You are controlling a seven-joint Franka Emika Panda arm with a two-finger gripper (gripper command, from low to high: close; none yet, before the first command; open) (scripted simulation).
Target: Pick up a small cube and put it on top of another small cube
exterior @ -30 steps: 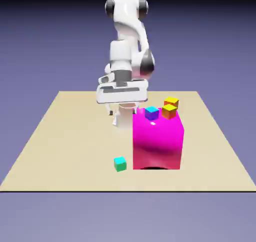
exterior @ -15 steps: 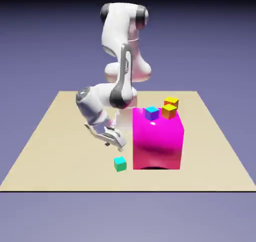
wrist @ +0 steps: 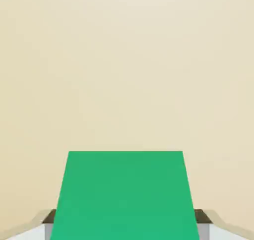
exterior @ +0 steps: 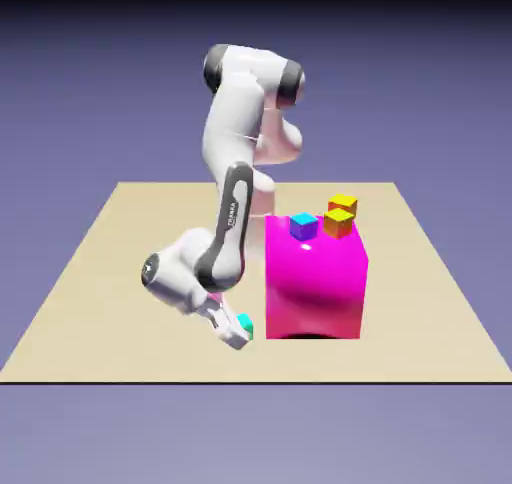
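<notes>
The white robot arm (exterior: pixel 236 217) is bending down low over the tan table (exterior: pixel 110 302). Its claw (wrist: pixel 125 225) is squeezing the teal cube (exterior: pixel 246 324), with one finger touching each side. In the hand view the cube is looking big and green, and it is filling the space between the two finger tips. The cube is sitting down at the table, near the big magenta block (exterior: pixel 315 287), on the exterior view's left of it. The arm is partly hiding the cube in the exterior view. On top of the block, the blue cube (exterior: pixel 304 227) with purple sides is resting near the front yellow-orange cube (exterior: pixel 338 223). Another yellow-orange cube (exterior: pixel 343 204) is showing just behind that one.
</notes>
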